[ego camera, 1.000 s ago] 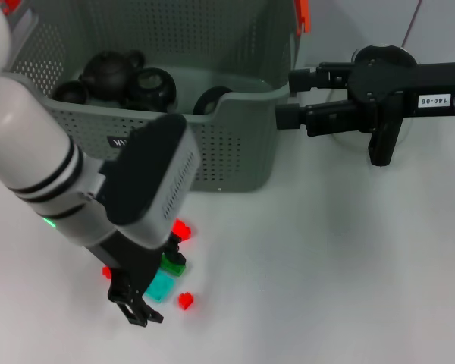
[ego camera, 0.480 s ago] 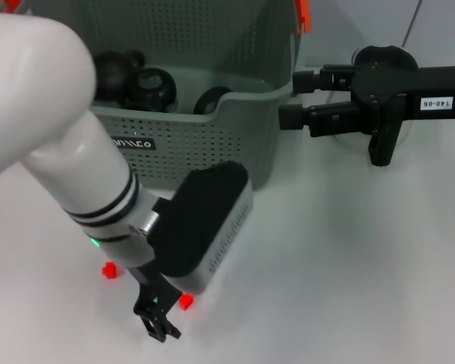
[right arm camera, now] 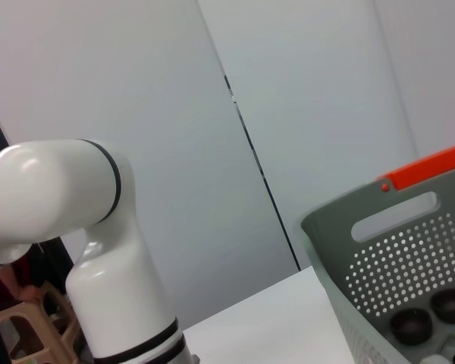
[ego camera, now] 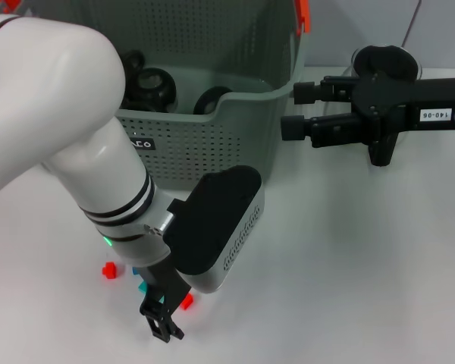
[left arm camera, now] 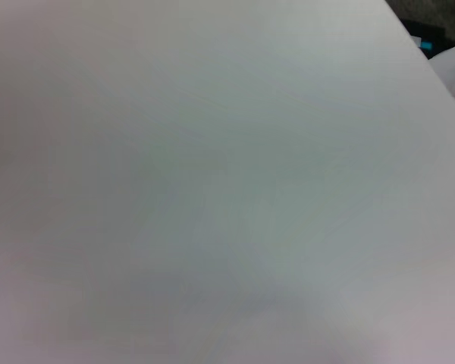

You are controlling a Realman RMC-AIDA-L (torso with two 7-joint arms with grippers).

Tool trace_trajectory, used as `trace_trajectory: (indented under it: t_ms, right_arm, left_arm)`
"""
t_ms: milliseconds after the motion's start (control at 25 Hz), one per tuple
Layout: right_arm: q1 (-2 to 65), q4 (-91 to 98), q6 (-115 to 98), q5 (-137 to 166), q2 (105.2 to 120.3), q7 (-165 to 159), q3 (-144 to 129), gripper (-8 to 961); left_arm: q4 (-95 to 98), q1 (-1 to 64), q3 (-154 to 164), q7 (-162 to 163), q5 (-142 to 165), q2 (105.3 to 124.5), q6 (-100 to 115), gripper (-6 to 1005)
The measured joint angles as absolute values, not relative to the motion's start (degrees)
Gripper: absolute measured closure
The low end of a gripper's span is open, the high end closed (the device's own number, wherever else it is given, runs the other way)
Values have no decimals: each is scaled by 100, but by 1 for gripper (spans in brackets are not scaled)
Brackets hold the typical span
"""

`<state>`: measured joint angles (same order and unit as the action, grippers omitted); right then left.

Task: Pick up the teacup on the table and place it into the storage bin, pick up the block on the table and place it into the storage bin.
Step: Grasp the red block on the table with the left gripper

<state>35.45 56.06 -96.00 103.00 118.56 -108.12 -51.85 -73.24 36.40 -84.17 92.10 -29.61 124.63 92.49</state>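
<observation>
The large grey-green perforated plastic storage bin [ego camera: 212, 144] with its orange handle clip [ego camera: 302, 15] stands on the white table [ego camera: 349, 258]; several round black teaware pieces [ego camera: 153, 85] lie inside it, and a small black label with white lettering [ego camera: 140, 142] sits on the wall facing the robot.

The left end effector [ego camera: 161, 322] is down at the table in front of the bin, among a scatter of small plastic blocks: a small red block [ego camera: 185, 302] just beside its black fingers [ego camera: 158, 319], a teal block [ego camera: 144, 287] partly hidden behind them, and another red block [ego camera: 108, 269] a little apart. Whether it holds a block or how wide it stands cannot be told.

The right end effector [ego camera: 294, 110] hangs above the table just beside the bin's orange-clip corner, its two black fingers [ego camera: 303, 91] parted wide and gripping nothing.
</observation>
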Motion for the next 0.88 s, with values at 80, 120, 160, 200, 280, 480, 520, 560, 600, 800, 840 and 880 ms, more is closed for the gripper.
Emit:
trace_trajectory:
  t_ms: [80, 120, 160, 200, 280, 480, 520, 560, 600, 800, 840, 880]
  right_arm:
    - [3548, 5557, -9595, 10298, 11852, -10781, -5184, 9]
    - [3550, 5536, -9595, 10297, 11851, -10767, -5178, 9]
    - [3550, 5529, -9592, 10297, 11851, -10760, -5170, 9]
    - [3550, 5520, -9591, 10296, 11850, -10753, -5160, 9]
    - [3551, 5514, -9589, 10295, 11849, -10747, -5141, 9]
    - [3551, 5493, -9586, 10291, 11852, -10728, -5116, 9]
    - [3552, 5479, -9583, 10291, 11854, -10715, -5116, 9]
    - [3553, 5465, -9576, 10291, 11854, -10705, -5115, 9]
    - [3555, 5446, -9573, 10291, 11856, -10693, -5113, 9]
    - [3567, 5365, -9529, 10292, 11859, -10652, -5096, 8]
    - [3568, 5361, -9520, 10291, 11859, -10642, -5095, 8]
    - [3570, 5359, -9518, 10291, 11861, -10632, -5095, 8]
  left_arm:
    - [-7271, 3663, -8413, 9211, -2960, 12463, 9207, 169]
    - [-7226, 3682, -8413, 9211, -2958, 12463, 9174, 170]
    - [-7183, 3700, -8413, 9212, -2956, 12463, 9148, 171]
    - [-7114, 3728, -8412, 9215, -2953, 12461, 9106, 171]
    - [-6983, 3777, -8412, 9223, -2949, 12451, 9025, 172]
    - [-6877, 3820, -8450, 9221, -2939, 12437, 8878, 281]
    - [-6866, 3822, -8478, 9206, -2933, 12429, 8848, 308]
    - [-6859, 3824, -8487, 9201, -2931, 12426, 8840, 310]
    - [-6842, 3829, -8493, 9193, -2927, 12422, 8837, 311]
    - [-6785, 3846, -8587, 9161, -2827, 12416, 8857, 320]
    - [-6782, 3848, -8602, 9156, -2816, 12417, 8867, 323]
    - [-6772, 3849, -8613, 9151, -2805, 12418, 8873, 325]
